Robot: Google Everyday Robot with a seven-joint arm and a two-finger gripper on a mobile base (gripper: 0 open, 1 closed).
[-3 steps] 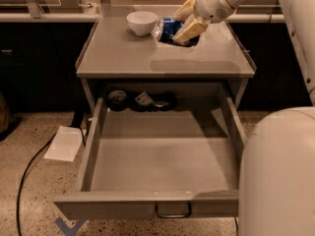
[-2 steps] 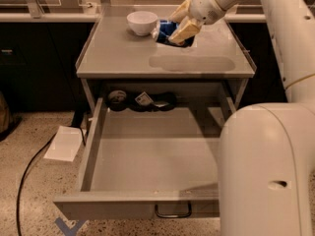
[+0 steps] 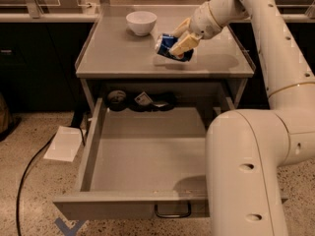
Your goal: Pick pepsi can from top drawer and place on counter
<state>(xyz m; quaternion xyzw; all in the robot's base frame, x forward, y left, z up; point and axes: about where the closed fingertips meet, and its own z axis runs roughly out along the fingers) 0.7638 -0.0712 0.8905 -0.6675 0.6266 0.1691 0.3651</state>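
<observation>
The blue pepsi can (image 3: 170,47) is tilted on its side in my gripper (image 3: 181,42), which is shut on it just above the right middle of the grey counter (image 3: 118,58). The arm reaches in from the upper right. The top drawer (image 3: 142,156) is pulled open below the counter, its curved handle (image 3: 172,213) at the front. The drawer floor is bare in front; a few dark items (image 3: 140,101) lie at its back.
A white bowl (image 3: 141,22) stands at the counter's back, left of the can. A white paper (image 3: 64,144) and a black cable (image 3: 29,176) lie on the floor to the left. My arm's large link (image 3: 246,171) covers the drawer's right side.
The gripper with the can has moved slightly lower over the counter. The arm's near link has swung left in front of the drawer's right side.
</observation>
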